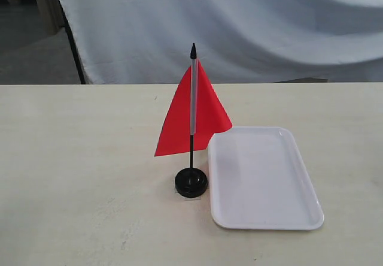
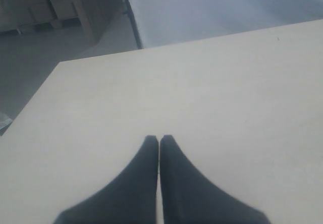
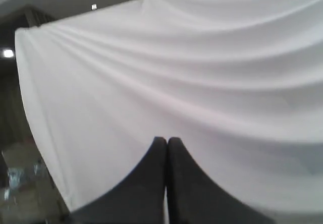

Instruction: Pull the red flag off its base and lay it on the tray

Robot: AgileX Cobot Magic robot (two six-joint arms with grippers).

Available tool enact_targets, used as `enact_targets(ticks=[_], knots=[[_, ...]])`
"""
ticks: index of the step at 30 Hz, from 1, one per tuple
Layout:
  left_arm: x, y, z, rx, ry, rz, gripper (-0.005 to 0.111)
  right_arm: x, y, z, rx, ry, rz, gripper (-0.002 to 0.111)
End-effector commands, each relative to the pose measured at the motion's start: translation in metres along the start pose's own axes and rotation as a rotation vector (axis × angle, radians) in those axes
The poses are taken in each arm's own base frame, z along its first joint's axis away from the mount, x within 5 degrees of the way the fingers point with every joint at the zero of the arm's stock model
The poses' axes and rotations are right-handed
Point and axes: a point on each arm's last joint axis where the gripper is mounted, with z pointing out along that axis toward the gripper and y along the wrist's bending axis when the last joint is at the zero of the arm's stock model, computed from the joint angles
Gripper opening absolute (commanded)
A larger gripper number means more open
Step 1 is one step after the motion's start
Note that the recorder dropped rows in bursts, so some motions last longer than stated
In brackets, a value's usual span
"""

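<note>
The left gripper (image 2: 159, 139) has its two dark jaws pressed together tip to tip, hanging over a bare stretch of the pale table (image 2: 202, 93). The right gripper (image 3: 166, 140) likewise has its jaws closed against each other, and beyond it lies only the folds of the white cloth backdrop (image 3: 202, 82). In the exterior view neither gripper shows. Nearest there, in the lower right of the frame, the white tray (image 1: 263, 182) lies flat on the table (image 1: 78, 158). Just beside its left rim, at lower centre, sits the round black base (image 1: 191, 183). The red flag (image 1: 206, 113) stands upright in that base, its black pole rising to a pointed tip at mid-frame and its red cloth hanging to both sides of the pale sleeve. Behind the table's far edge the backdrop (image 1: 251, 26) fills the upper frame.
</note>
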Motion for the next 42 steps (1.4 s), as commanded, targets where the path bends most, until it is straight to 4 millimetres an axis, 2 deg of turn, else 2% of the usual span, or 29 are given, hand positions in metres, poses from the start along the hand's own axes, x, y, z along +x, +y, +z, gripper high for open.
enact_targets(ticks=[1, 7, 10, 15, 19, 23, 26, 28, 30, 31, 32, 33, 34, 35, 39, 42], knots=[[0.001, 0.000, 0.000, 0.001, 0.002, -0.012, 0.001, 0.029, 0.001, 0.032, -0.079, 0.219, -0.064, 0.000], [0.001, 0.000, 0.000, 0.001, 0.002, -0.012, 0.001, 0.098, 0.000, 0.056, -0.312, 0.514, -0.070, -0.001], [0.001, 0.000, 0.000, 0.001, 0.002, -0.012, 0.001, 0.124, -0.001, 0.061, -0.423, 0.556, -0.047, -0.001], [0.001, 0.000, 0.000, 0.001, 0.002, -0.012, 0.001, 0.161, 0.000, 0.060, -0.507, 0.645, -0.032, -0.001], [0.001, 0.000, 0.000, 0.001, 0.002, -0.012, 0.001, 0.179, 0.015, 0.053, -0.603, 0.688, -0.088, -0.001], [0.001, 0.000, 0.000, 0.001, 0.002, -0.012, 0.001, 0.185, 0.028, 0.047, -0.677, 0.703, -0.127, -0.001], [0.001, 0.000, 0.000, 0.001, 0.002, -0.012, 0.001, 0.187, 0.030, 0.046, -0.669, 0.714, -0.160, 0.001], [0.001, 0.000, 0.000, 0.001, 0.002, -0.012, 0.001, 0.188, 0.029, 0.047, -0.643, 0.725, -0.160, 0.010], [0.001, 0.000, 0.000, 0.001, 0.002, -0.012, 0.001, 0.189, 0.027, 0.048, -0.621, 0.731, -0.160, 0.032], [0.001, 0.000, 0.000, 0.001, 0.002, -0.012, 0.001, 0.189, 0.027, 0.048, -0.611, 0.733, -0.160, 0.048], [0.001, 0.000, 0.000, 0.001, 0.002, -0.012, 0.001, 0.189, 0.026, 0.048, -0.602, 0.736, -0.160, 0.083], [0.001, 0.000, 0.000, 0.001, 0.002, -0.012, 0.001, 0.189, 0.026, 0.048, -0.602, 0.736, -0.160, 0.100], [0.001, 0.000, 0.000, 0.001, 0.002, -0.012, 0.001, 0.189, 0.026, 0.048, -0.600, 0.735, -0.159, 0.103], [0.001, 0.000, 0.000, 0.001, 0.002, -0.012, 0.001, 0.189, 0.027, 0.048, -0.605, 0.738, -0.157, 0.101], [0.001, 0.000, 0.000, 0.001, 0.002, -0.012, 0.001, 0.200, 0.036, 0.051, -0.630, 0.761, -0.146, 0.082], [0.001, 0.000, 0.000, 0.001, 0.002, -0.012, 0.001, 0.217, 0.043, 0.064, -0.585, 0.807, -0.142, 0.079]])
